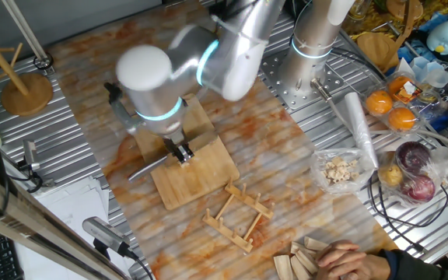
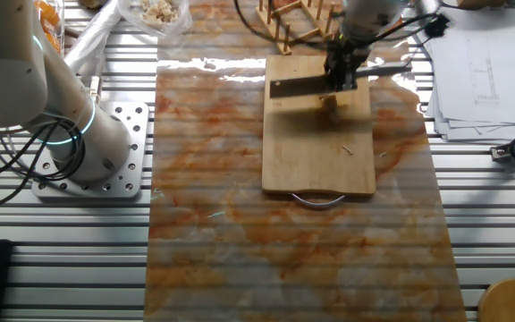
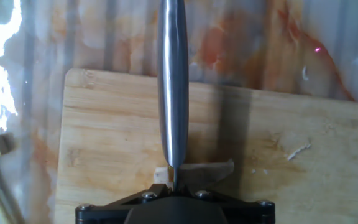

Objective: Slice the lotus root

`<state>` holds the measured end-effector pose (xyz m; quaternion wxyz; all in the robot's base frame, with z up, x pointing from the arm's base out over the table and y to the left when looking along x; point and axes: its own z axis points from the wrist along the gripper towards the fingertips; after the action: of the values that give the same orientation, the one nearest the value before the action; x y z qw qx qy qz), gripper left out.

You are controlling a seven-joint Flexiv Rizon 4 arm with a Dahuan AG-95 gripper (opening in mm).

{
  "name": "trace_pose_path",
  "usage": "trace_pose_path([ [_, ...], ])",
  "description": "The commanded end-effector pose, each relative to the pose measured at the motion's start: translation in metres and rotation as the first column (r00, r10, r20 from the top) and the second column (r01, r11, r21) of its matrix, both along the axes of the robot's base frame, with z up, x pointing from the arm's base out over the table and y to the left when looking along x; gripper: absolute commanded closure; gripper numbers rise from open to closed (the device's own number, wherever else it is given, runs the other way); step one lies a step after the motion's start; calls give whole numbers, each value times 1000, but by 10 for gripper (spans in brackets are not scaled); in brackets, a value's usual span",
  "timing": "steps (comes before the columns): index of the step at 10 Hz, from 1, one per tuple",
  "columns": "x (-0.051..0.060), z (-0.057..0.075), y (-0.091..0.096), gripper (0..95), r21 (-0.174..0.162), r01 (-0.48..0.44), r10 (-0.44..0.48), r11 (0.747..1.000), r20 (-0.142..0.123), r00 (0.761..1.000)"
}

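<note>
Beside the board [image 1: 201, 175], a clear bag [image 1: 339, 167] holds pale chunks [image 1: 341, 170].

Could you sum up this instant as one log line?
gripper: shut on knife | knife: over cutting board | lotus root: under blade | slicing underway

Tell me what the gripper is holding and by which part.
The gripper holds a knife by the top of its blade, next to the handle, with the blade over the wooden board.

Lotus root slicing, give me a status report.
Hand shut on knife, blade over wooden board. Lotus root a small pale piece beside the blade, mostly hidden. A few crumbs on board; nothing blocking the cut.
</note>
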<state>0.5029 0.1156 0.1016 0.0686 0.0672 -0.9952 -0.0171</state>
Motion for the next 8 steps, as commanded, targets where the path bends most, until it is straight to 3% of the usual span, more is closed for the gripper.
trace_pose_path([
  [1, 1, -4, -3, 950, -13, -8, 8, 1000, 12, 1000],
  [3, 2, -7, -9, 950, -20, -5, 5, 1000, 6, 1000],
  [8, 13, -27, -16, 950, -48, 15, -14, 999, 22, 1000],
])
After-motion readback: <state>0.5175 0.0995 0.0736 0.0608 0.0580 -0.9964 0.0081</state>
